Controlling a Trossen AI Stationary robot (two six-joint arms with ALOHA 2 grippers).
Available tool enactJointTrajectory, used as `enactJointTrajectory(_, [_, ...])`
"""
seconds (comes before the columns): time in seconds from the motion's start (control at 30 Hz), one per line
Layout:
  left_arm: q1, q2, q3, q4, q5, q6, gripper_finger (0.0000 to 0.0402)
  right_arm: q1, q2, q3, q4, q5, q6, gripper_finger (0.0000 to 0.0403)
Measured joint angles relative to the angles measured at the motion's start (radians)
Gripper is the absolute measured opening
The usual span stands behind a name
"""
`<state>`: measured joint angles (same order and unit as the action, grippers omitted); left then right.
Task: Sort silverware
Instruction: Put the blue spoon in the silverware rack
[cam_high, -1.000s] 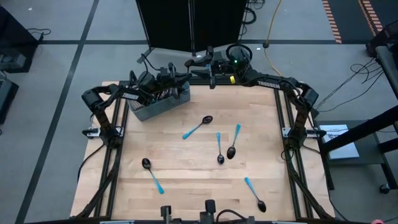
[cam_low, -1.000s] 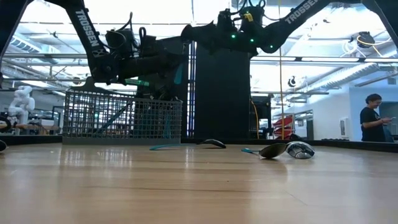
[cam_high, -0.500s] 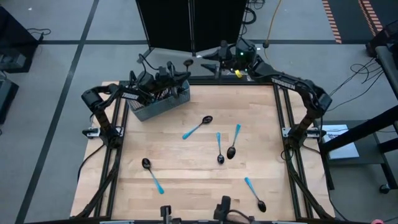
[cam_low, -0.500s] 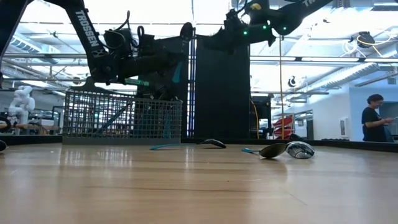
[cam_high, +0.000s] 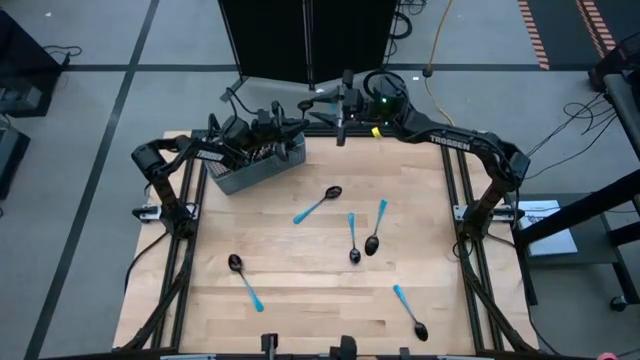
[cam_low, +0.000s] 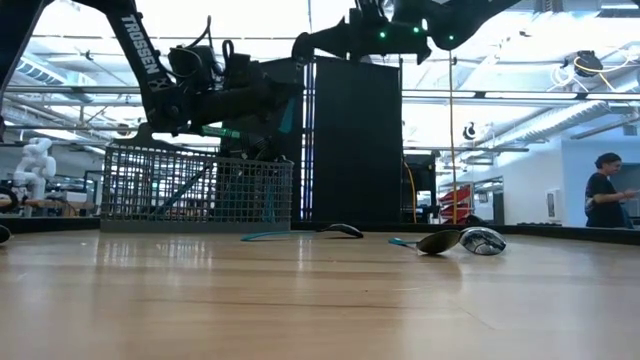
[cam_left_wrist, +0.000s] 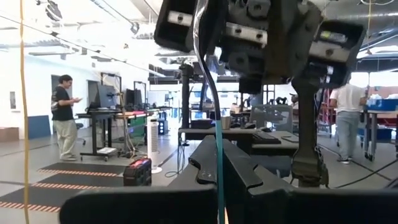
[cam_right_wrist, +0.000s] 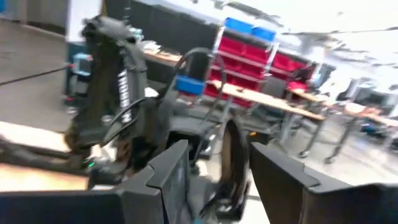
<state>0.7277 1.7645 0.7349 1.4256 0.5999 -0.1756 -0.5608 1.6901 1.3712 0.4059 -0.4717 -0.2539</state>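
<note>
Spoons lay scattered on the wooden counter (cam_high: 300, 300): one (cam_high: 318, 204) near the middle, two (cam_high: 353, 238) (cam_high: 376, 228) side by side just right of it, one (cam_high: 245, 280) toward the left front and one (cam_high: 409, 311) toward the right front, all with dark bowls and light-blue handles. At the far left corner stood the grey wire-mesh basket (cam_high: 252, 166), with more dark pieces inside it. The left claw (cam_high: 290, 130) hung over the basket's far right edge, its fingers pinched shut on a slim light-blue handle (cam_left_wrist: 217, 149) that ran upright between them in the left wrist view. The right claw (cam_high: 318, 98) was raised above the counter's far edge, just beyond the left one, its fingers spread around a spoon (cam_right_wrist: 234, 163) whose dark bowl showed between them. In the low view a person (cam_low: 603, 190) stood in the room behind.
</note>
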Motion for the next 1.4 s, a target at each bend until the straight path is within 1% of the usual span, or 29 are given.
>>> enactJointTrajectory(0.1, [0.000, 0.000, 0.000, -0.003, 0.008, 0.000, 0.0000, 0.017, 0.000, 0.000, 0.030, 0.080, -0.015, 0.0166])
enactJointTrajectory(0.37, [-0.011, 0.000, 0.000, -0.006, 0.033, 0.000, 0.0000, 0.026, 0.000, 0.000, 0.024, 0.088, -0.028, 0.0166])
enactJointTrajectory(0.5, [-0.021, 0.000, 0.000, -0.006, 0.061, 0.000, 0.0000, 0.022, 0.000, 0.000, 0.007, 0.088, -0.022, 0.0162])
enactJointTrajectory(0.6, [-0.026, 0.000, 0.000, -0.006, 0.062, 0.007, 0.0000, 0.023, 0.000, 0.000, -0.008, 0.084, -0.019, 0.0142])
enactJointTrajectory(0.67, [-0.029, 0.000, 0.000, -0.006, 0.062, 0.020, 0.0000, 0.027, 0.000, 0.000, -0.013, 0.083, -0.017, 0.0120])
enactJointTrajectory(0.77, [-0.031, 0.000, 0.000, -0.009, 0.062, 0.024, 0.0000, 0.033, 0.000, 0.000, -0.033, 0.080, -0.016, 0.0075])
enactJointTrajectory(0.87, [-0.035, 0.000, 0.000, -0.031, 0.062, 0.025, 0.0000, 0.039, 0.000, 0.000, -0.051, 0.078, -0.009, 0.0019])
enactJointTrajectory(0.9, [-0.036, 0.000, 0.000, -0.032, 0.062, 0.024, 0.0000, 0.039, 0.000, 0.000, -0.050, 0.080, -0.003, 0.0011])
enactJointTrajectory(1.1, [-0.045, 0.000, 0.000, -0.040, 0.069, 0.018, 0.0000, 0.042, 0.000, 0.000, -0.080, 0.082, 0.032, 0.0003])
enactJointTrajectory(1.17, [-0.047, 0.000, 0.000, -0.054, 0.083, 0.018, 0.0007, 0.042, 0.000, 0.000, -0.088, 0.082, 0.049, 0.0002])
enactJointTrajectory(1.23, [-0.048, 0.000, 0.000, -0.081, 0.092, 0.008, 0.0023, 0.042, 0.000, 0.000, -0.103, 0.081, 0.065, 0.0002])
enactJointTrajectory(1.33, [-0.038, 0.000, 0.000, -0.104, 0.103, -0.078, 0.0056, 0.044, -0.006, -0.001, -0.132, 0.081, 0.067, 0.0001])
enactJointTrajectory(1.4, [-0.027, 0.000, 0.002, -0.103, 0.117, -0.107, 0.0081, 0.043, -0.008, -0.001, -0.131, 0.081, 0.070, 0.0001])
